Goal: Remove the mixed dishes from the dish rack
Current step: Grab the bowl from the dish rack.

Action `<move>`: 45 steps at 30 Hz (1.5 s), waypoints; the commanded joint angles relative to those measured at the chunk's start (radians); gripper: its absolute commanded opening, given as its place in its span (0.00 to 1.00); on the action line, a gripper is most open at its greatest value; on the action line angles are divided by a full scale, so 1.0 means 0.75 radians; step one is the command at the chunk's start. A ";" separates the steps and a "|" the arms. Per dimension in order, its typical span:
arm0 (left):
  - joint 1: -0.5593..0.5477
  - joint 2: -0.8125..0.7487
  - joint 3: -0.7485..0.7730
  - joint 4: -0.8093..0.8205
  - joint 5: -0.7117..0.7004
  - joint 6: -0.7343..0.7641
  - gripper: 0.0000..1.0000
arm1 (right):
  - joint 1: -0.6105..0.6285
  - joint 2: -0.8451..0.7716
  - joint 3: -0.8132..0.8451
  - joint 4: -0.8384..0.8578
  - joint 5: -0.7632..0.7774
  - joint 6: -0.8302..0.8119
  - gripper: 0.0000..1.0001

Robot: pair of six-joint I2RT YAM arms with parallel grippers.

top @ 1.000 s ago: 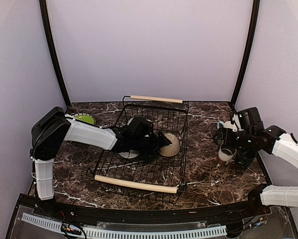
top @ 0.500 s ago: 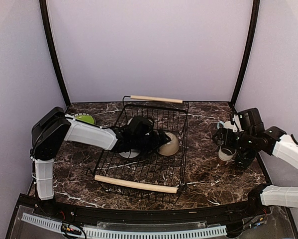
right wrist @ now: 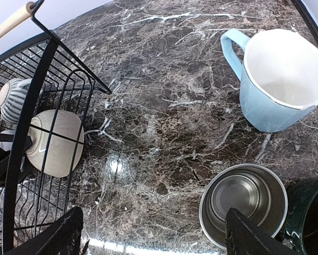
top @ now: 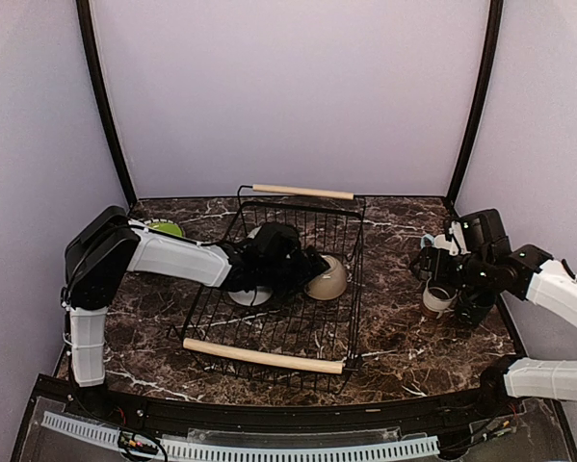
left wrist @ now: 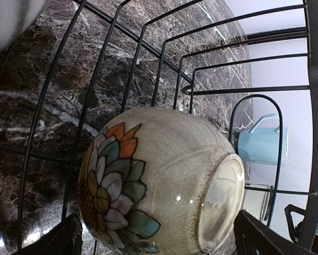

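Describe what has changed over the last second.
The left gripper edged slightly toward the bowl in the rack, jaws open either side of it; nothing was gripped or released. The right gripper, blue mug and rack stayed put.

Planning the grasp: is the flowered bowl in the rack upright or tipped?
Tipped on its side. The left wrist view shows the flowered bowl with its foot ring facing sideways, inside the dish rack.
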 commanded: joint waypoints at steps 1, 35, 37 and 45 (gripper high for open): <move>-0.010 0.022 0.030 -0.145 -0.120 -0.034 0.99 | -0.005 -0.027 -0.021 0.045 -0.005 0.000 0.90; 0.012 0.024 -0.117 0.440 0.053 -0.073 0.56 | -0.004 -0.049 0.016 0.032 -0.022 -0.024 0.90; 0.012 0.009 -0.121 0.441 0.061 -0.066 0.51 | -0.004 -0.053 0.023 0.028 -0.022 -0.026 0.90; 0.014 -0.095 -0.131 0.414 0.072 0.021 0.44 | -0.004 -0.055 0.044 0.036 -0.067 -0.048 0.91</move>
